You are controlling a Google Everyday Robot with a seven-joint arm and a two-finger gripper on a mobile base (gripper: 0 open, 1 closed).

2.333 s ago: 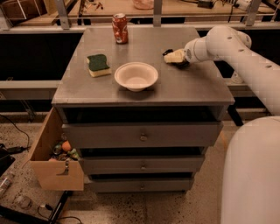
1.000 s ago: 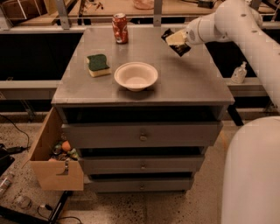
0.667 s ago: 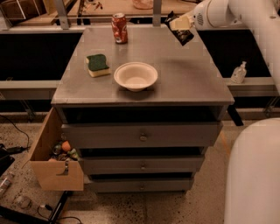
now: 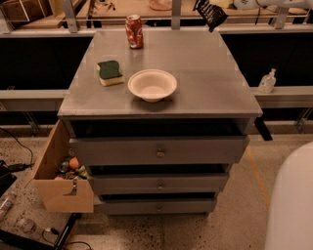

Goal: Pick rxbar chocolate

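The rxbar chocolate [image 4: 210, 14], a flat bar in a black glossy wrapper, hangs tilted in the air above the far right corner of the grey cabinet top [image 4: 205, 73]. My gripper [image 4: 226, 5] is at the top edge of the camera view, mostly cut off, and is shut on the bar's upper end. The white arm [image 4: 274, 4] runs off to the right along the top edge.
A white bowl [image 4: 152, 84] sits mid-top, a green-and-yellow sponge [image 4: 110, 72] to its left, a red soda can [image 4: 134, 31] at the back. A wooden side bin [image 4: 63, 171] hangs open at lower left. A clear bottle [image 4: 267, 81] stands right. My white base [image 4: 293, 205] fills the lower right.
The gripper has lifted the bar off the cabinet top and carried it up and back to the top edge of the view. The bowl, sponge and can have not moved.
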